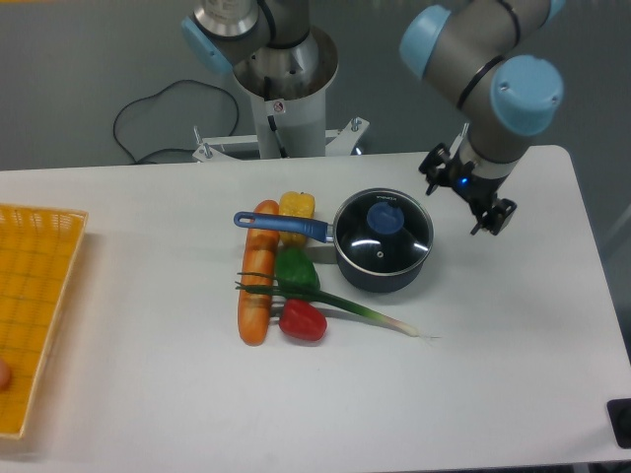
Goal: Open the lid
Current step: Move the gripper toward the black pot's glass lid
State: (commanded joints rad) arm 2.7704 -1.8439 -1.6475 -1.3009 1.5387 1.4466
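Note:
The lid [384,233], a clear glass disc with a metal rim and a round blue knob [385,218], rests flat on the dark saucepan [380,272] near the table's middle. The pan's blue handle [286,228] points left. My gripper [463,195] hangs above the table just right of the pot's rim, apart from the lid. Its dark fingers point down and away from the camera, and the gap between them is wide.
Left of the pot lie a long baguette [257,276], a yellow pepper [297,207], a green pepper [295,268], a red pepper [303,321] and a green onion [345,304]. A yellow basket [35,296] sits at the table's left edge.

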